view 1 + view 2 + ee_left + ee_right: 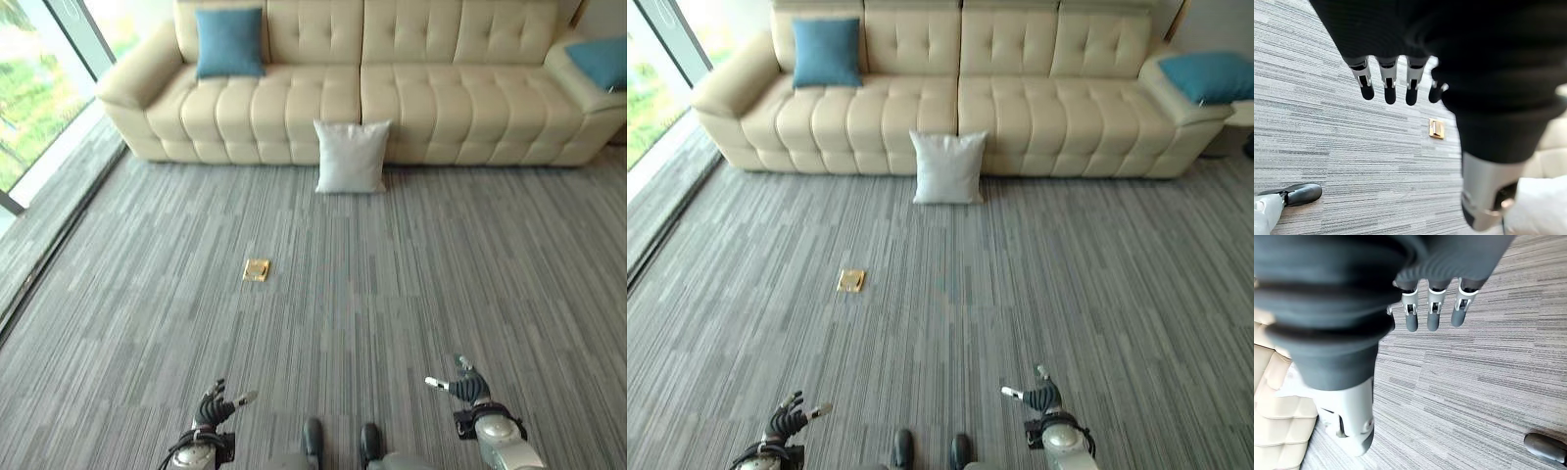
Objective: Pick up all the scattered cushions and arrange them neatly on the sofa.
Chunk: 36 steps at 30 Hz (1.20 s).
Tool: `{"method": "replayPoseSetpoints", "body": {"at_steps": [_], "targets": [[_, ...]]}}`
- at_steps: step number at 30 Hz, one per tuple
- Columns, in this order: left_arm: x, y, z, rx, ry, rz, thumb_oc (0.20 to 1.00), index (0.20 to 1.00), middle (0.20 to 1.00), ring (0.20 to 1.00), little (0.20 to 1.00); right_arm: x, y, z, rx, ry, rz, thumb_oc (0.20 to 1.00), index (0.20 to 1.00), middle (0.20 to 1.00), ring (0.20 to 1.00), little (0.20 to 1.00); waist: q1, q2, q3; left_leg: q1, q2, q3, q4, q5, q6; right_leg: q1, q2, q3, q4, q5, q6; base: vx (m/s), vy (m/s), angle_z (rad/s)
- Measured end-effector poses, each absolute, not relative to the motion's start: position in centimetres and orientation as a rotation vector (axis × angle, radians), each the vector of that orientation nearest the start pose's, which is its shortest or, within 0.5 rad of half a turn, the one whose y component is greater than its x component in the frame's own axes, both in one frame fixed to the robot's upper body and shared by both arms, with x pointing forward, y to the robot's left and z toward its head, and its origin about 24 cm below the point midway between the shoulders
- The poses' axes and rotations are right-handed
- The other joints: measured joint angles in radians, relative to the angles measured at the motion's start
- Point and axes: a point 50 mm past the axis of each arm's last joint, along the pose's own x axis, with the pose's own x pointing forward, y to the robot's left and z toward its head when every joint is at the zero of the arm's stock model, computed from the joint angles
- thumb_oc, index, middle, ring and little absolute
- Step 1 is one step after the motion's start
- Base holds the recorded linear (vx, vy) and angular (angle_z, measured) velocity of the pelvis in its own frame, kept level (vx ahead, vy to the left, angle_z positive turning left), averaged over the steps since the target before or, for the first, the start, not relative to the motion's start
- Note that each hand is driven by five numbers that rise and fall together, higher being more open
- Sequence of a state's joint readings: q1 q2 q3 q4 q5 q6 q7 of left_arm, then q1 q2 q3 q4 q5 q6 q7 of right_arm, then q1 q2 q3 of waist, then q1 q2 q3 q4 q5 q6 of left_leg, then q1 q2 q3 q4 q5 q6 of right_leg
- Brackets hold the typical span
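**Both hands low and empty, white cushion far ahead on the carpet**

Left hand (211,411) hovers over the grey carpet (392,294), fingers (1387,88) straight and a little apart, gripping nothing. Well beyond those fingertips lies a small brass floor plate (257,269). Farther out, between the two hands' lines of reach, the white cushion (352,157) stands propped against the front of the cream sofa (411,98), far from any fingertip. A blue cushion (229,42) leans upright on the sofa's left seat. Right hand (468,384) hovers too, fingers (1432,313) extended and loosely parted, empty. Past it, a second blue cushion (1209,75) rests on the sofa's right armrest; the left eye view cuts it off at the edge, the right eye view shows more. In the left wrist view the white cushion is a clipped corner.
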<state>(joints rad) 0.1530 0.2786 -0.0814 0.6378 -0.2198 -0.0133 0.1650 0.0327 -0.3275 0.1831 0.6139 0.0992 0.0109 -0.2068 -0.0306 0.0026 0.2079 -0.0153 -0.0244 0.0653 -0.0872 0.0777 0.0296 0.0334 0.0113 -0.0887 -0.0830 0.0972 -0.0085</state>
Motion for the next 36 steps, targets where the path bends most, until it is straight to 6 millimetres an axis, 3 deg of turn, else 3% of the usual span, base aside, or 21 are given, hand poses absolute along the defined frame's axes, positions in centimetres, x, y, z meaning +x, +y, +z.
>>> {"method": "replayPoseSetpoints", "body": {"at_steps": [7, 8, 10, 11, 14, 16, 17, 18, 19, 20, 22, 23, 24, 26, 27, 28, 30, 31, 34, 35, 36], "targets": [[15.6, 24.1, -10.4, 0.144, 0.738, 0.276, 1.0, 1.0, 1.0, 1.0, 1.0, 19.1, -23.3, -8.7, -0.344, 0.649, -0.171, 1.0, 1.0, 1.0, 1.0, 1.0, 0.008, -0.031, 0.025, 0.0, -0.015, 0.003, 0.0, -0.014, 0.021, -0.01, -0.008, 0.002, 0.016, -0.002, 0.014, 0.0, 0.142, -0.02], [17.1, 23.8, -9.8, 0.144, 0.704, 0.265, 1.0, 1.0, 1.0, 1.0, 1.0, 20.3, -23.5, -7.9, -0.357, 0.614, -0.173, 1.0, 1.0, 1.0, 1.0, 1.0, 0.009, 0.007, 0.09, 0.001, 0.01, 0.002, 0.001, -0.019, 0.035, -0.161, -0.007, 0.007, 0.318, -0.066, 0.089, 0.07, 0.135, -0.17], [18.9, 24.1, -9.1, 0.158, 0.665, 0.281, 1.0, 1.0, 1.0, 1.0, 1.0, 20.4, -23.0, -8.1, -0.358, 0.63, -0.158, 1.0, 1.0, 1.0, 1.0, 1.0, 0.012, -0.006, 0.121, 0.01, -0.005, 0.004, 0.008, -0.025, 0.044, -0.35, -0.044, 0.0, 0.651, -0.111, 0.123, 0.17, 0.024, -0.07], [19.3, 24.2, -8.9, 0.161, 0.659, 0.284, 1.0, 1.0, 1.0, 1.0, 1.0, 20.4, -22.8, -8.2, -0.357, 0.633, -0.151, 1.0, 1.0, 1.0, 1.0, 1.0, 0.01, -0.008, 0.128, 0.011, -0.01, 0.004, 0.004, -0.028, 0.047, -0.396, -0.063, -0.008, 0.672, -0.158, 0.129, 0.18, -0.054, 0.13], [20.5, 23.9, -8.3, 0.136, 0.625, 0.285, 1.0, 1.0, 1.0, 1.0, 1.0, 20.5, -22.8, -8.1, -0.357, 0.627, -0.152, 1.0, 1.0, 1.0, 1.0, 1.0, 0.01, -0.013, 0.126, -0.002, -0.004, -0.001, 0.0, -0.031, 0.043, -0.405, -0.073, -0.07, 0.332, -0.161, 0.13, 0.16, -0.058, 0.17], [20.8, 23.5, -8.4, 0.115, 0.629, 0.287, 1.0, 1.0, 1.0, 1.0, 1.0, 20.2, -22.9, -8.2, -0.361, 0.635, -0.152, 1.0, 1.0, 1.0, 1.0, 1.0, 0.004, -0.025, 0.123, 0.013, -0.012, -0.004, 0.0, -0.048, 0.033, -0.388, -0.073, -0.082, 0.201, -0.112, 0.137, 0.33, -0.161, 0.28], [20.9, 23.4, -8.3, 0.113, 0.623, 0.284, 1.0, 1.0, 1.0, 1.0, 1.0, 20.3, -23.1, -8.2, -0.361, 0.635, -0.156, 1.0, 1.0, 1.0, 1.0, 1.0, 0.003, -0.025, 0.123, 0.016, -0.013, -0.006, 0.005, -0.053, 0.035, -0.374, -0.072, -0.082, 0.175, -0.103, 0.144, 0.28, -0.161, 0.32], [21.0, 23.1, -8.2, 0.114, 0.614, 0.273, 1.0, 1.0, 1.0, 1.0, 1.0, 19.8, -23.2, -8.5, -0.358, 0.652, -0.16, 1.0, 1.0, 1.0, 1.0, 1.0, 0.0, -0.027, 0.119, 0.024, -0.016, -0.009, 0.006, -0.055, 0.038, -0.351, -0.071, -0.079, 0.187, -0.102, 0.125, 0.58, -0.354, 0.6], [20.4, 22.4, -8.6, 0.117, 0.63, 0.243, 1.0, 1.0, 1.0, 1.0, 1.0, 18.0, -23.6, -9.7, -0.36, 0.722, -0.172, 1.0, 1.0, 1.0, 1.0, 1.0, -0.014, -0.031, 0.074, 0.051, -0.014, -0.045, 0.008, -0.081, 0.028, -0.293, -0.073, -0.073, 0.287, -0.12, 0.089, 0.39, -0.286, 0.7], [19.4, 22.5, -8.8, 0.111, 0.638, 0.243, 1.0, 1.0, 1.0, 1.0, 1.0, 17.7, -23.5, -10.0, -0.351, 0.737, -0.173, 1.0, 1.0, 1.0, 1.0, 1.0, -0.016, -0.038, 0.063, 0.031, 0.004, -0.025, 0.158, -0.136, -0.013, -0.174, -0.051, -0.094, 0.187, -0.089, 0.011, 0.44, -0.327, 0.5], [19.0, 22.8, -9.1, 0.079, 0.65, 0.265, 1.0, 1.0, 1.0, 1.0, 1.0, 18.4, -23.4, -9.6, -0.352, 0.713, -0.165, 1.0, 1.0, 1.0, 1.0, 1.0, -0.012, -0.054, 0.053, -0.06, 0.014, -0.004, 0.417, -0.159, -0.027, -0.111, -0.041, -0.087, 0.136, -0.047, -0.033, 0.2, -0.134, -0.18], [18.9, 22.7, -9.2, 0.07, 0.655, 0.263, 1.0, 1.0, 1.0, 1.0, 1.0, 19.7, -23.7, -8.7, -0.368, 0.669, -0.167, 1.0, 1.0, 1.0, 1.0, 1.0, -0.009, -0.044, 0.049, -0.153, 0.04, -0.001, 0.614, -0.177, -0.068, -0.069, -0.025, -0.08, 0.099, -0.05, -0.061, 0.23, -0.067, -0.29], [19.0, 22.6, -9.1, 0.066, 0.649, 0.261, 1.0, 1.0, 1.0, 1.0, 1.0, 20.1, -23.8, -8.4, -0.372, 0.656, -0.167, 1.0, 1.0, 1.0, 1.0, 1.0, -0.01, -0.041, 0.047, -0.177, 0.059, 0.0, 0.616, -0.185, -0.083, -0.052, -0.015, -0.079, 0.087, -0.05, -0.061, 0.35, -0.022, -0.14], [19.6, 22.4, -8.8, 0.062, 0.631, 0.252, 1.0, 1.0, 1.0, 1.0, 1.0, 20.6, -23.9, -8.1, -0.375, 0.644, -0.167, 1.0, 1.0, 1.0, 1.0, 1.0, -0.008, -0.047, 0.05, -0.179, 0.073, 0.0, 0.324, -0.165, -0.088, 0.015, 0.0, -0.079, 0.041, -0.052, -0.058, 0.41, 0.062, -0.03], [19.4, 22.5, -8.9, 0.064, 0.637, 0.253, 1.0, 1.0, 1.0, 1.0, 1.0, 20.7, -23.8, -8.1, -0.374, 0.644, -0.164, 1.0, 1.0, 1.0, 1.0, 1.0, -0.004, -0.045, 0.05, -0.186, 0.071, -0.007, 0.249, -0.135, -0.09, 0.034, 0.005, -0.076, 0.025, -0.064, -0.042, 0.44, 0.106, -0.11], [19.2, 22.5, -9.0, 0.063, 0.646, 0.253, 1.0, 1.0, 1.0, 1.0, 1.0, 20.5, -23.9, -8.3, -0.377, 0.654, -0.167, 1.0, 1.0, 1.0, 1.0, 1.0, 0.0, -0.041, 0.048, -0.206, 0.07, -0.038, 0.111, -0.064, -0.11, 0.063, 0.019, -0.065, 0.0, -0.098, -0.012, 0.27, 0.06, -0.16], [18.9, 22.6, -9.2, 0.065, 0.657, 0.253, 1.0, 1.0, 1.0, 1.0, 1.0, 20.1, -23.9, -8.6, -0.377, 0.669, -0.166, 1.0, 1.0, 1.0, 1.0, 1.0, 0.013, -0.038, 0.053, -0.243, 0.069, -0.051, 0.053, -0.007, -0.113, 0.085, 0.03, -0.057, 0.0, -0.116, -0.01, 0.4, 0.143, -0.15], [18.3, 22.8, -9.6, 0.069, 0.687, 0.261, 1.0, 1.0, 1.0, 1.0, 1.0, 19.6, -24.1, -9.0, -0.384, 0.692, -0.169, 1.0, 1.0, 1.0, 1.0, 1.0, 0.02, -0.037, 0.054, -0.261, 0.069, -0.024, 0.03, 0.022, -0.108, 0.12, 0.036, -0.046, -0.001, -0.145, -0.019, 0.54, 0.249, -0.26], [16.8, 23.0, -10.5, 0.069, 0.739, 0.276, 1.0, 1.0, 1.0, 1.0, 1.0, 19.2, -24.3, -9.2, -0.391, 0.709, -0.172, 1.0, 1.0, 1.0, 1.0, 1.0, 0.035, -0.013, 0.037, -0.219, 0.07, 0.016, 0.04, 0.043, -0.066, 0.187, 0.027, 0.012, 0.0, -0.191, -0.011, 0.44, 0.251, -0.68], [17.0, 23.1, -10.4, 0.07, 0.734, 0.276, 1.0, 1.0, 1.0, 1.0, 1.0, 19.0, -24.2, -9.3, -0.39, 0.714, -0.167, 1.0, 1.0, 1.0, 1.0, 1.0, 0.034, -0.018, 0.035, -0.215, 0.054, 0.031, 0.047, 0.079, -0.02, 0.197, 0.009, 0.015, 0.0, -0.206, 0.007, 0.34, 0.246, -0.31], [17.4, 23.0, -10.2, 0.072, 0.722, 0.273, 1.0, 1.0, 1.0, 1.0, 1.0, 18.3, -23.6, -9.8, -0.39, 0.735, -0.136, 1.0, 1.0, 1.0, 1.0, 1.0, 0.035, -0.054, 0.02, -0.196, 0.004, 0.061, 0.043, 0.101, 0.016, 0.203, -0.046, 0.028, 0.017, -0.23, 0.045, 0.31, 0.235, -0.15]]}}
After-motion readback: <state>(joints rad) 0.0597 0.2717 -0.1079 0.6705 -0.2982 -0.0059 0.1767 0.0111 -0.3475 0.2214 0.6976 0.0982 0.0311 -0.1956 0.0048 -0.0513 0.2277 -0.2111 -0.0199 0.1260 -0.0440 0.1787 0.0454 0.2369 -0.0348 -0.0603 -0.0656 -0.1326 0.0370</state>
